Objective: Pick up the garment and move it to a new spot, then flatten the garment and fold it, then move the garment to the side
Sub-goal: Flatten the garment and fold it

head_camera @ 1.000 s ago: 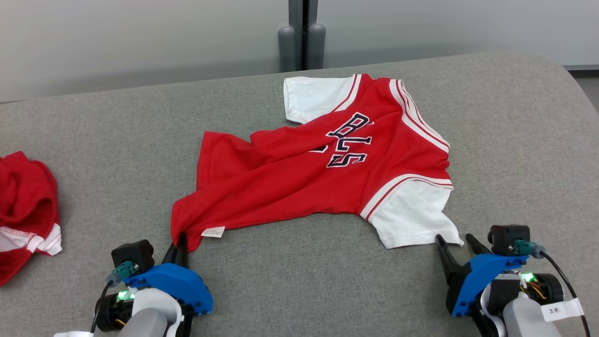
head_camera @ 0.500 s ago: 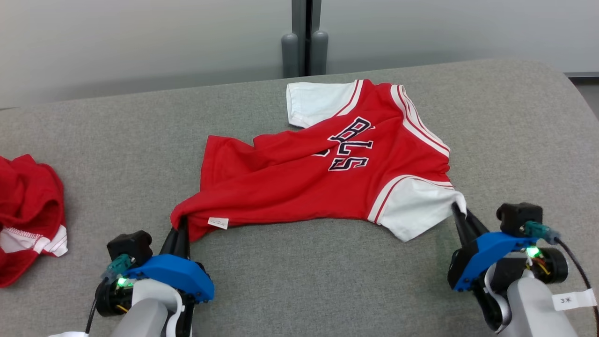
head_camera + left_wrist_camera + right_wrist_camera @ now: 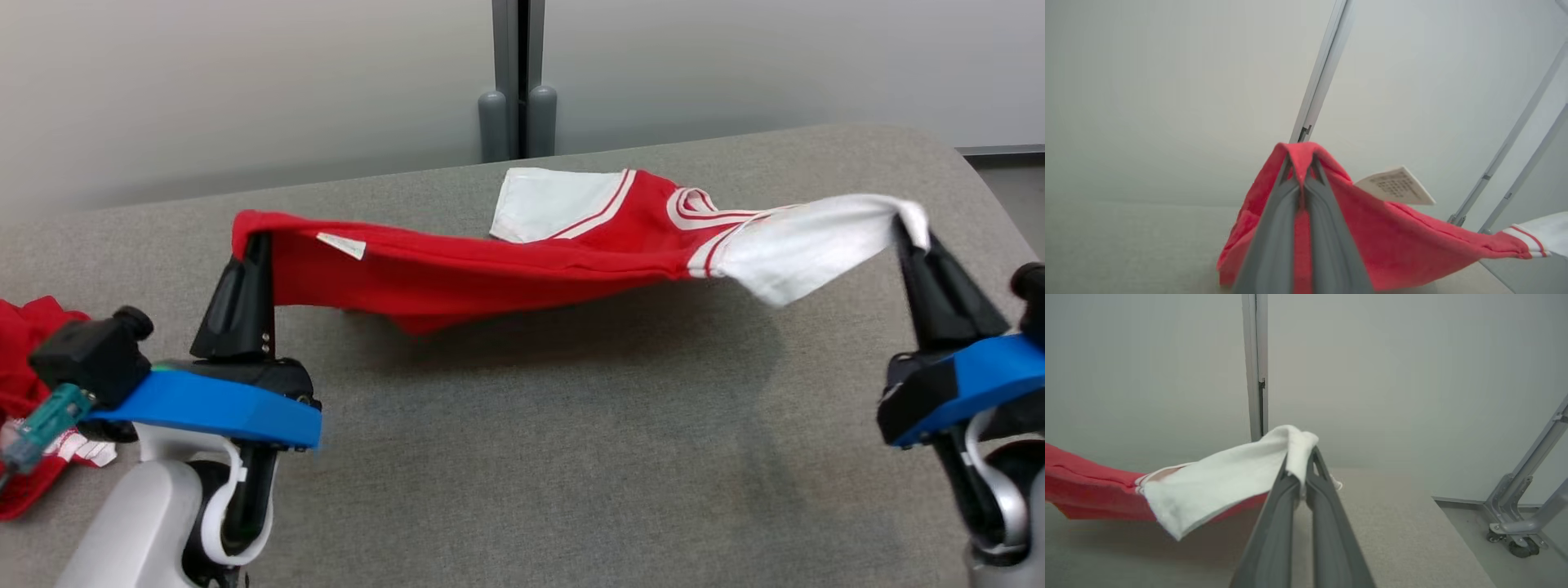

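Garment [image 3: 490, 273] raised | left end effector [image 3: 258, 238] clamps hem [image 3: 245, 220] | right end effector [image 3: 901, 224] clamps sleeve [image 3: 808, 241]

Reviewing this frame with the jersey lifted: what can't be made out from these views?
- Head view: the front of the red jersey is hidden, the cloth folded on itself.
- Left wrist view: print on its care label is too blurred to read.
- Head view: the second red garment is cut off by the left edge and partly covered by the left gripper and its camera.
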### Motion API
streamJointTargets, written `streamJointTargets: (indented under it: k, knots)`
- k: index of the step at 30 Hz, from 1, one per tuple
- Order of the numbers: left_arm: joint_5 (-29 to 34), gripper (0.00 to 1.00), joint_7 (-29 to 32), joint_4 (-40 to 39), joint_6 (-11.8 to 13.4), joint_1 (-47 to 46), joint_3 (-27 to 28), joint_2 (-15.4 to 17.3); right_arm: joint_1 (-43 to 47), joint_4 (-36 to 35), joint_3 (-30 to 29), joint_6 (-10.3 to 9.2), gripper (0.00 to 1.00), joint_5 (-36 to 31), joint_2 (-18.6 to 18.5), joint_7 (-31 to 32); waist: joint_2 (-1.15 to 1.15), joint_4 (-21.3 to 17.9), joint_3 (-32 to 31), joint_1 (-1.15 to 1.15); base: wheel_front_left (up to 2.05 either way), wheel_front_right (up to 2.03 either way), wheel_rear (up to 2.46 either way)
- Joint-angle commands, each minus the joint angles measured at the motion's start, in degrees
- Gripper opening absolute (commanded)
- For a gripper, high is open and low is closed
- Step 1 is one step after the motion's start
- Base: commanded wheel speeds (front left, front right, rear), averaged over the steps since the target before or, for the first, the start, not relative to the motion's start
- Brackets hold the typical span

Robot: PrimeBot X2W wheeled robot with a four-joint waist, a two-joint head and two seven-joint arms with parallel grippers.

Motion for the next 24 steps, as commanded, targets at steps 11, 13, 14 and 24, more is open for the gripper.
streamJointTargets:
  k: [11,13,14,24]
  knots:
    - [-2.0,0.0,14.8,-21.4,4.4,-6.6,3.6,8.4,-8.6,-18.5,-0.4,0.02,0.0,0.0,-11.9,9.7,0.0,0.2,3.1,0.0,0.0,0.0,0.0]
    - [-2.6,0.0,16.9,-22.2,4.8,-8.3,4.3,9.3,-11.1,-18.2,0.9,0.02,0.0,0.4,-14.0,10.7,0.0,0.1,3.9,0.0,0.0,0.0,0.0]
    - [-3.0,0.0,17.9,-22.0,5.0,-9.0,4.6,9.7,-12.7,-17.4,1.8,0.02,0.0,1.0,-14.9,10.8,0.0,0.0,4.3,0.0,0.0,0.0,0.0]
    - [0.1,0.0,23.4,-9.1,4.4,-21.3,5.2,15.0,-37.2,6.8,17.5,-0.04,0.0,6.9,-24.6,3.3,0.0,-2.0,15.2,0.0,0.0,0.0,0.0]
